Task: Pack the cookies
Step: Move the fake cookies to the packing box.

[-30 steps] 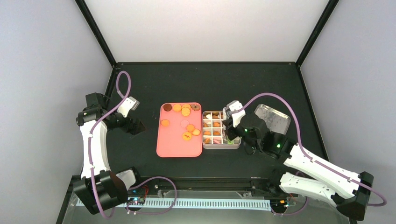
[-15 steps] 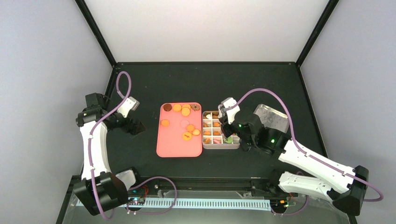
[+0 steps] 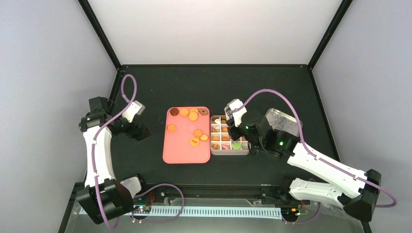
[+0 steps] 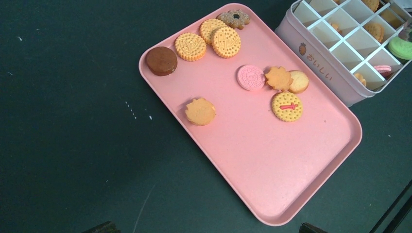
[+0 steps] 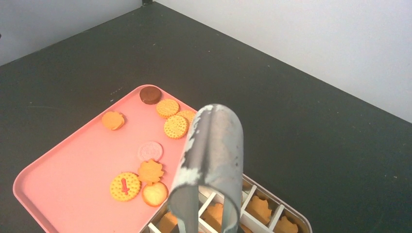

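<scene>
I count ten cookies [image 4: 200, 111] left on the tray [image 4: 272, 179], box [image 4: 320, 63] partly filled; right end effector [image 3: 236, 132] pinches tongs [image 5: 214, 145], left end effector [image 3: 141, 132] spread.

The black table [image 4: 68, 121] sets off a salmon-pink tray [image 4: 272, 165] whose cookies [image 4: 226, 42] are mostly orange and dotted, with a plain dark brown cookie [image 4: 161, 60], a pale pink cookie [image 4: 251, 77] and a red-marked cookie [image 4: 286, 106] (the mark like a small sword), while the pale pink box [image 4: 320, 65] has white dividers and a green cookie [image 4: 400, 47].
</scene>
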`<state>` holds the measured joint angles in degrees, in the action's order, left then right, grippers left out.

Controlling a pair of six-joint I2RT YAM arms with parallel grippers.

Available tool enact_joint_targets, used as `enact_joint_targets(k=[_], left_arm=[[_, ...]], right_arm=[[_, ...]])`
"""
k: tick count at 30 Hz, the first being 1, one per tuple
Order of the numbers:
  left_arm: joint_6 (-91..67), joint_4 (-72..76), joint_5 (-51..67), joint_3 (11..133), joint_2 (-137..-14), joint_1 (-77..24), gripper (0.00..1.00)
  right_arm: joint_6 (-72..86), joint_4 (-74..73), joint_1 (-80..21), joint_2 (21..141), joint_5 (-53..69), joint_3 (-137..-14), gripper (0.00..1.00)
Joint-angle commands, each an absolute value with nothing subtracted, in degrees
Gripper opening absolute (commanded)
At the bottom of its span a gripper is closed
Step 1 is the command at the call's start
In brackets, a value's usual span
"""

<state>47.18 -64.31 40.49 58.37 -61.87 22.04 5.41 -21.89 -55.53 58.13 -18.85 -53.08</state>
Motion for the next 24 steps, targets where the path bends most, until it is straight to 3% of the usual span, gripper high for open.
enact_joint_targets(k=[1, 6, 14, 19, 24], left_arm=[[48.8, -65.6, 39.9, 59.1, -61.1, 21.8, 0.99], [48.8, -65.7, 40.6, 59.1, -61.3, 21.8, 0.99], [49.0, -65.9, 40.6, 59.1, -61.0, 21.8, 0.99], [49.4, -66.1, 40.0, 58.8, -60.6, 21.8, 0.99], [49.4, -65.7, 40.4, 58.3, -60.8, 21.8, 0.99]], right_arm=[[4.5, -21.7, -55.3, 55.5, -19.3, -54.1, 0.24], [5.7, -21.4, -55.3, 52.7, -17.6, -50.4, 0.39], [6.1, -19.9, -55.3, 53.4, -17.3, -48.4, 0.4], [6.6, -20.3, -55.3, 54.2, -17.7, -48.4, 0.35], [7.1, -20.5, -55.2, 52.1, -19.6, -48.2, 0.21]])
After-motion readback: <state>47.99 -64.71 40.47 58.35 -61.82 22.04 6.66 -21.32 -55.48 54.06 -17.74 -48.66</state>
